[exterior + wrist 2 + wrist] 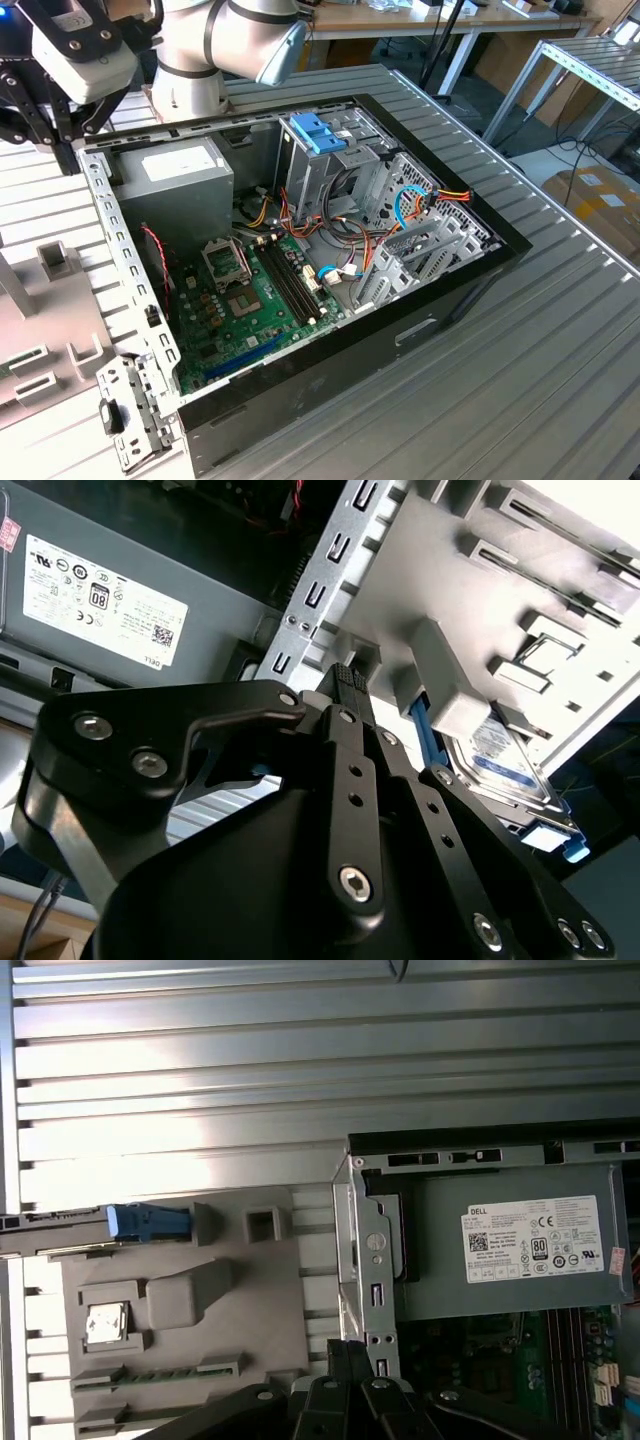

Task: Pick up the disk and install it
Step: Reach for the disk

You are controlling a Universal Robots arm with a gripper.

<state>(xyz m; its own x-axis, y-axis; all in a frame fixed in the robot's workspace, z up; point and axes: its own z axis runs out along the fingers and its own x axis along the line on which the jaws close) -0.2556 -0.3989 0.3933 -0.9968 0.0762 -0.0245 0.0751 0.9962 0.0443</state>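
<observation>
The disk (500, 770) has a silvery body with blue rails and a blue end tab. It stands on edge in a grey plastic fixture (450, 600) beside the computer case. In the first wrist view the disk (148, 1222) appears edge-on, blue tab towards the fixture (180, 1300). My black gripper (345, 675) hangs over the case's metal side wall by the power supply, apart from the disk. Its fingertips (348, 1348) are pressed together with nothing between them. In the exterior view the gripper (45, 125) is at the far left, above the case's back corner.
The open computer case (470, 280) lies on a ribbed metal table (560, 360). Inside are a grey power supply (175, 185), a green motherboard (250, 290), loose cables, and a drive cage with a pale-blue latch (320, 130). The grey fixture (50, 300) lies at the exterior view's left.
</observation>
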